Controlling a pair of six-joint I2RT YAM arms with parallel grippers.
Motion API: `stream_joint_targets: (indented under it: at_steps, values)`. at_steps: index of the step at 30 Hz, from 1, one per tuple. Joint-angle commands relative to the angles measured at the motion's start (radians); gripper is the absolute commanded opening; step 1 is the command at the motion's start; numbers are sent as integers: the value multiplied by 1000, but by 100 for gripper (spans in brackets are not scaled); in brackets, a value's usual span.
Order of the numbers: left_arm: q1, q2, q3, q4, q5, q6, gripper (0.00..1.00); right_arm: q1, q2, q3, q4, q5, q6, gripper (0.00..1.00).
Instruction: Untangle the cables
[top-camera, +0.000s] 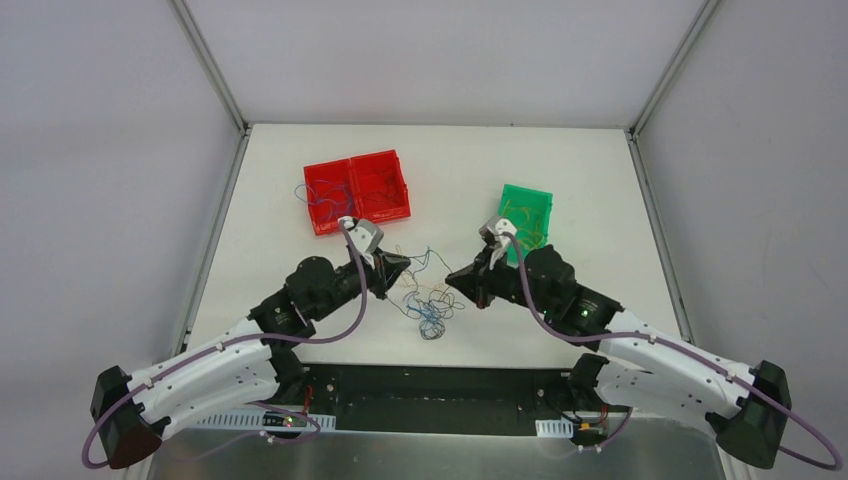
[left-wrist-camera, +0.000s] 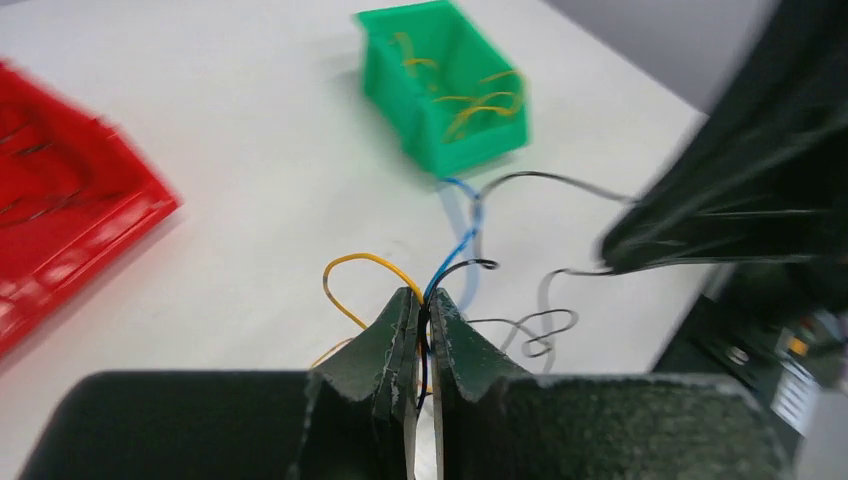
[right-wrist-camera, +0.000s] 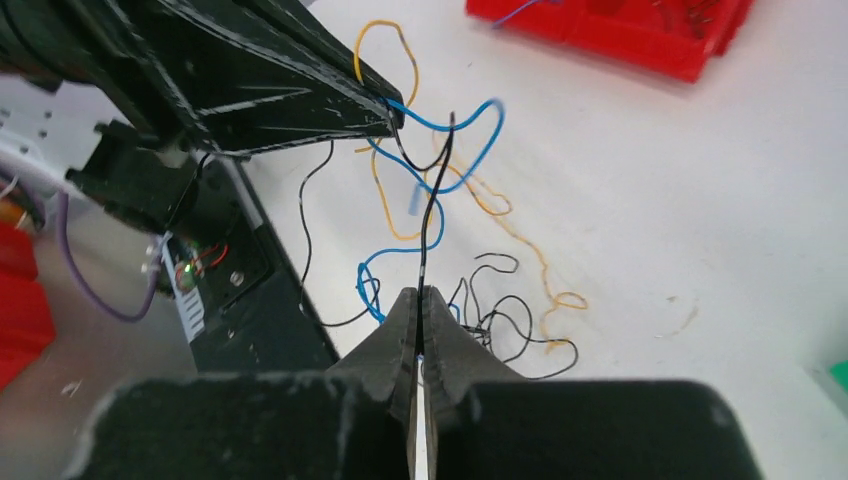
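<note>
1. The cables (top-camera: 430, 305) are seen as a loose tangle of blue, black, yellow and orange strands on the table (top-camera: 600, 190), between the two grippers and toward the near edge.
2. The left gripper (left-wrist-camera: 424, 298) is closed; blue, black and yellow strands are pinched between its fingers.
3. The right gripper (right-wrist-camera: 420, 293) is also closed, with a black strand clamped at its tips.
4. That black strand is led up toward the left gripper's tips; the grippers are pointed at each other, near but apart.
5. Two red bins (top-camera: 330, 222) are set behind the left gripper, with thin strands inside.
6. A green bin (top-camera: 512, 192) is set behind the right gripper, with yellow strands inside.
</note>
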Motion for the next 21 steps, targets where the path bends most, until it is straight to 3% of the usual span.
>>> stream_joint_targets:
  at_steps: [1, 5, 10, 15, 21]
  values:
    - [-1, 31, 64, -127, -379, -54, 8, 1, -106, -15, 53, 229, 56, 0]
    - [-1, 46, 75, -150, -400, -67, 18, 2, -188, -28, 44, 324, 80, 0]
    - [-1, 51, 93, -181, -437, -65, 41, 1, -264, 63, -54, 343, 95, 0]
    - [-3, 63, 100, -179, -396, -57, 50, 2, -165, 287, -205, 301, 105, 0]
    - [-1, 37, 50, -55, -167, -6, 71, 1, 40, 546, -373, 177, 148, 0]
